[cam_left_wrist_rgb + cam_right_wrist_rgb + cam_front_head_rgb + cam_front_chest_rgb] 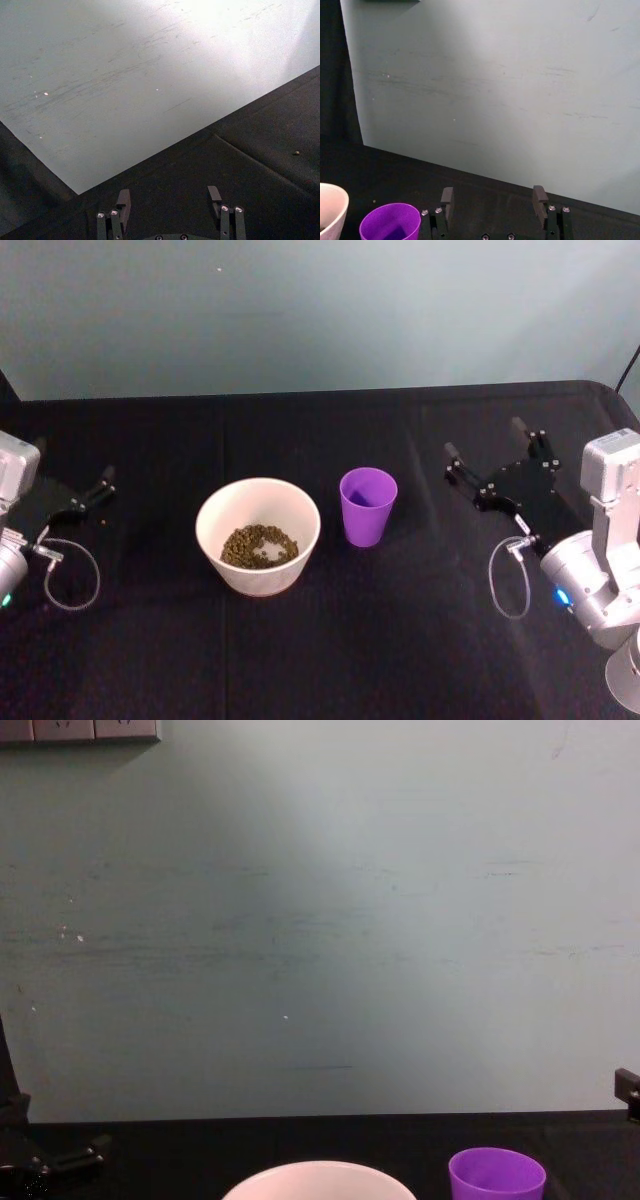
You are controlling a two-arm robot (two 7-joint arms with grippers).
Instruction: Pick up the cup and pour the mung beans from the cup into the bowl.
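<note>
The wide, round, whitish bowl [258,536] already held a heap of small greenish-brown mung beans [259,546] at its bottom, and the small, smooth, bright purple plastic cup [367,506] stood upright just beside it, on the bowl's right, not touching it. From above, the cup's inside looked purple and bare, with no beans to be made out, so the pour appeared to be finished and the cup set back on the black cloth-covered surface [320,660]. On that reading little or nothing of the task was left, beyond the arms drawing clear.

The right gripper [490,454] hung over the surface to the right of the cup, well apart from it, its two dark fingers spread and holding nothing. In the right wrist view the same fingers [446,196] stood parted with only the black cloth showing between them, while the cup's rim [390,227] and an edge of the bowl [333,210] sat off to one side, outside the gap.

The left gripper [100,486] rested at the far left edge of the surface, well away from the bowl; in its own wrist view its fingers [123,201] were likewise apart and clasped nothing. One stray bean [104,523] lay on the cloth just near it.
</note>
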